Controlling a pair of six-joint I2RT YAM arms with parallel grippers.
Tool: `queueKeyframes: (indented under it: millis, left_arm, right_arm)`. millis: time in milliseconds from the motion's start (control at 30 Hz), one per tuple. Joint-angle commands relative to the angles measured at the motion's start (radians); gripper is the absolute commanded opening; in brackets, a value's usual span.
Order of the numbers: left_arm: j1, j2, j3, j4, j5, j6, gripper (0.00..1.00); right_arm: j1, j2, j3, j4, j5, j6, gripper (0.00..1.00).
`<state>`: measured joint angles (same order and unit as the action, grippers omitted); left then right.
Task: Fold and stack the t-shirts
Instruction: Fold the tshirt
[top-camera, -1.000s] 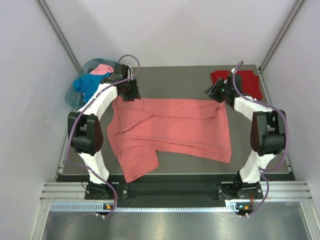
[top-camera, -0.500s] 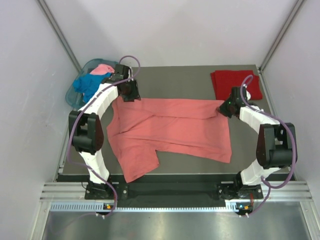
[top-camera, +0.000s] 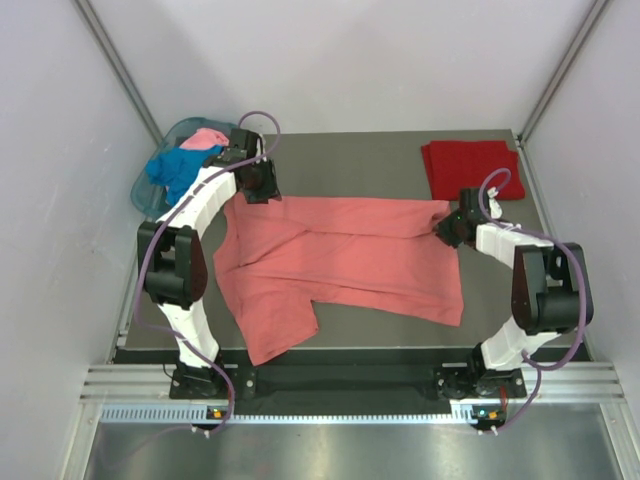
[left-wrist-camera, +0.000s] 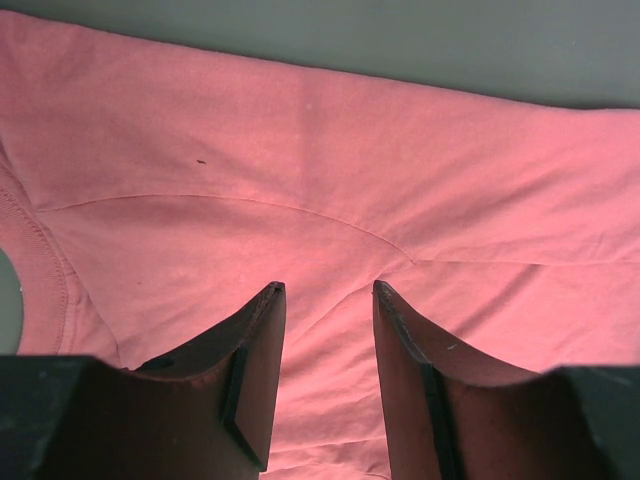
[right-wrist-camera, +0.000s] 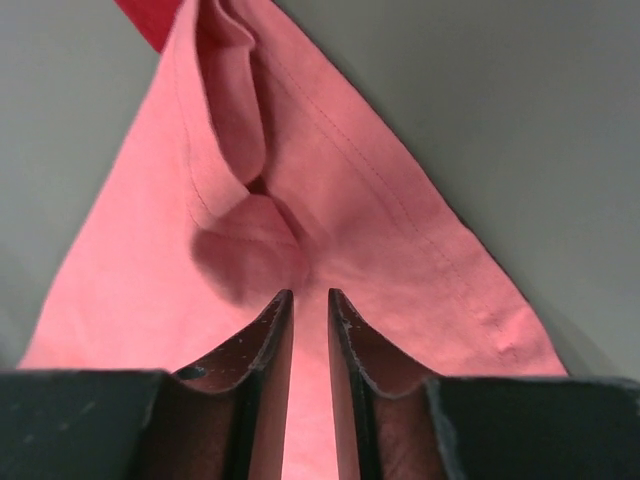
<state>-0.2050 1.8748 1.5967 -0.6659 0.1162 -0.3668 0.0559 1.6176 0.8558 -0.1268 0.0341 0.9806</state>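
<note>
A salmon-coral t-shirt (top-camera: 340, 255) lies spread on the dark table, one sleeve reaching toward the front edge. My left gripper (top-camera: 258, 186) hovers over its far left part near the collar, open, with the cloth (left-wrist-camera: 350, 180) flat under the parted fingers (left-wrist-camera: 328, 288). At the shirt's far right corner my right gripper (top-camera: 448, 228) has its jaws nearly together on the fabric (right-wrist-camera: 330, 200), which bunches up just ahead of the tips (right-wrist-camera: 308, 293). A dark red t-shirt (top-camera: 475, 167) lies folded at the back right. A blue t-shirt (top-camera: 168, 167) and a light pink one (top-camera: 206, 137) sit in the basket.
The teal plastic basket (top-camera: 138, 192) stands on the table's back left corner, beside the left arm. Grey walls close in both sides and the back. The dark red shirt's edge (right-wrist-camera: 150, 22) shows just beyond the salmon corner in the right wrist view.
My right arm has swung from beside the dark red shirt down to the salmon shirt's far right corner and closed its jaws there. The left arm has stayed still.
</note>
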Motion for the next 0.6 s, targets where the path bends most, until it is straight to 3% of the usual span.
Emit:
queueKeyframes:
  millis: [0, 400, 500, 567]
  left_arm:
    - [0.001, 0.012, 0.016, 0.020, 0.007, -0.009, 0.45]
    - [-0.001, 0.026, 0.025, 0.019, 0.005, -0.006, 0.45]
    - [0.001, 0.033, 0.032, 0.022, -0.010, -0.006, 0.46]
    - [0.001, 0.052, 0.032, 0.037, -0.030, -0.007, 0.46]
  right_arm:
    - [-0.007, 0.014, -0.011, 0.101, 0.032, 0.070, 0.22]
    - [-0.005, 0.073, -0.012, 0.200, 0.026, 0.124, 0.25]
    - [-0.005, 0.070, -0.006, 0.184, 0.055, 0.110, 0.19]
    - [-0.005, 0.061, 0.027, 0.149, 0.091, 0.049, 0.07]
